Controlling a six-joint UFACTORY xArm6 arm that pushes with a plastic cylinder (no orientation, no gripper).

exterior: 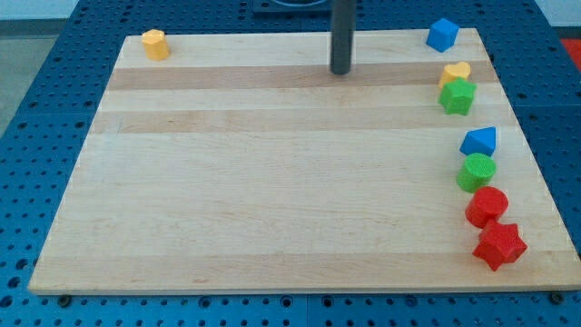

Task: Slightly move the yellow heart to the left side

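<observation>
Wooden board [272,182], pale and striped with lighter and darker planks, lies on a blue perforated surface [54,109] and carries eight small blocks, nearly all crowded along the view's right edge. The yellow heart [456,72] sits high on that right side, touching the green star [457,96] just below it. Above both, in the top right corner, stands a blue cube [442,34]. Further down the right edge come a blue triangular block [480,141], a green cylinder [476,172] touching it from below, then a red cylinder [487,206] and a red star [499,245], the last two pressed close together near the bottom right corner. Far off in the top left corner a yellow hexagonal block [155,44] stands alone. The dark rod comes down from the view's top near the middle, and my tip [341,72] rests on the board at about the same height in the view as the yellow heart, well apart from it to the left, with bare wood between them. The arm has no hand, so nothing is spread, pressed or pinched; the tip touches no block. To the heart's left lies open board, while the green star hugs its lower side.
</observation>
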